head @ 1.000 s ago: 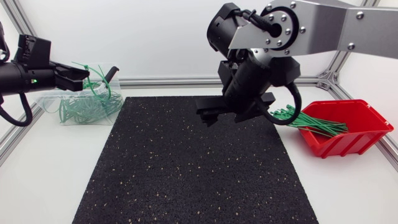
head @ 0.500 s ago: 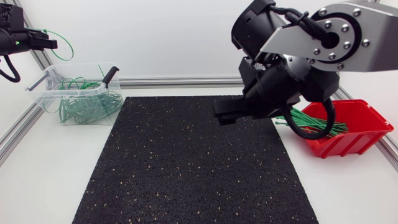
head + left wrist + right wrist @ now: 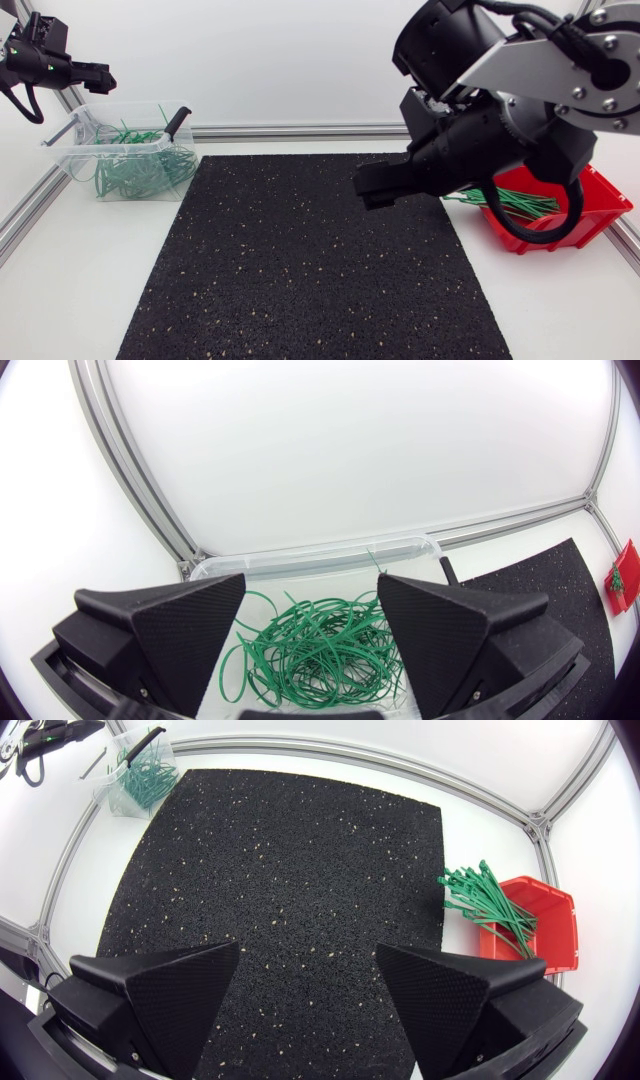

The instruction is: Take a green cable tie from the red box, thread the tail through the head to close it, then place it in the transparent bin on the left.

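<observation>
My left gripper (image 3: 100,72) hangs high above the transparent bin (image 3: 66,133) at the far left. In the left wrist view the left gripper (image 3: 310,585) is open and holds nothing. Under it the bin (image 3: 320,555) contains a tangle of looped green cable ties (image 3: 315,650). My right gripper (image 3: 375,190) hovers over the right part of the black mat (image 3: 300,260), just left of the red box (image 3: 603,208). The right gripper (image 3: 308,950) is open and empty. Straight green ties (image 3: 510,200) stick out of the red box over its left rim.
A black handle-like piece (image 3: 177,120) leans on the bin's right rim. Aluminium frame rails (image 3: 290,131) run along the table's back and sides. My bulky right arm (image 3: 520,90) hangs over the table's right half and hides part of the red box.
The left gripper rose from over the bin with a looped green tie, then opened; the tie is gone from its fingers. The right arm shifted right toward the red box.
</observation>
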